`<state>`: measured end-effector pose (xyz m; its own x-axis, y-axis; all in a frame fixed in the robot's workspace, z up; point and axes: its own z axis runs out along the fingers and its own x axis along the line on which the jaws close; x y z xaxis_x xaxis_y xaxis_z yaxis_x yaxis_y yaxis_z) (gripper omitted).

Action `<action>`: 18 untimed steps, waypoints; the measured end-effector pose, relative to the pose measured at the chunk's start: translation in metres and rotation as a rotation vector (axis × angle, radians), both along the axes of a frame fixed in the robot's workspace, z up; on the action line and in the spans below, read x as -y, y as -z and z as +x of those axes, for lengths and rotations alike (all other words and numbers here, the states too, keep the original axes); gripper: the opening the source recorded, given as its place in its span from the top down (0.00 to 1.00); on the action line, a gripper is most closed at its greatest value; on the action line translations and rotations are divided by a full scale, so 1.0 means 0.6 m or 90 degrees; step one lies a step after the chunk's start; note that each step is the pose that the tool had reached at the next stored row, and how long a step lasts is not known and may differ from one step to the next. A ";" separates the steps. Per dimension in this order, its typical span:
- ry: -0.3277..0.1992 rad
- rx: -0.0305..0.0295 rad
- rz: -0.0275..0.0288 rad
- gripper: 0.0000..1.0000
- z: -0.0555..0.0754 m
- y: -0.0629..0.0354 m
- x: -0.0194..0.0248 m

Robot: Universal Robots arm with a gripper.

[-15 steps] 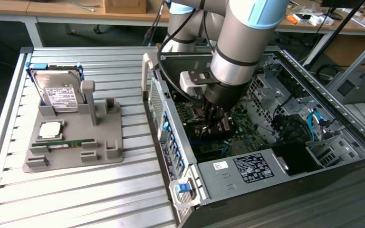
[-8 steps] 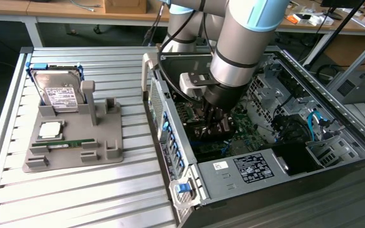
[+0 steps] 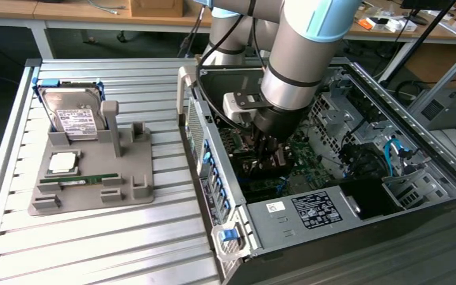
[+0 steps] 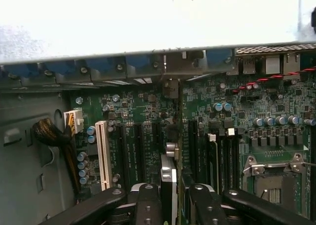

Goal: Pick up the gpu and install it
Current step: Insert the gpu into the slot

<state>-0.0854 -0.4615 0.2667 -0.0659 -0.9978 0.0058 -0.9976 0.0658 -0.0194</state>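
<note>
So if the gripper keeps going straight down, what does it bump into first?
Most likely the motherboard. The gripper points down into the open computer case, holding the gpu edge-on above the expansion slots, so the card would probably meet a slot first; depth is unclear.

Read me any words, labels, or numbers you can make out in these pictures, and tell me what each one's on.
No text reads clearly enough to quote.
Hard drive, white label: print too small.
Power supply, dark label and white sticker: too small.
Processor on the grey stand: markings blurred.
Motherboard: white printing too fine to read.
</note>
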 end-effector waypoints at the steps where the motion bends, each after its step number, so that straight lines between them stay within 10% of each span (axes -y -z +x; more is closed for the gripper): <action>1: 0.000 0.0000 0.0000 0.73 0.000 0.000 0.0000; 18: -0.013 -0.0001 -0.0001 0.73 0.000 0.000 -0.0060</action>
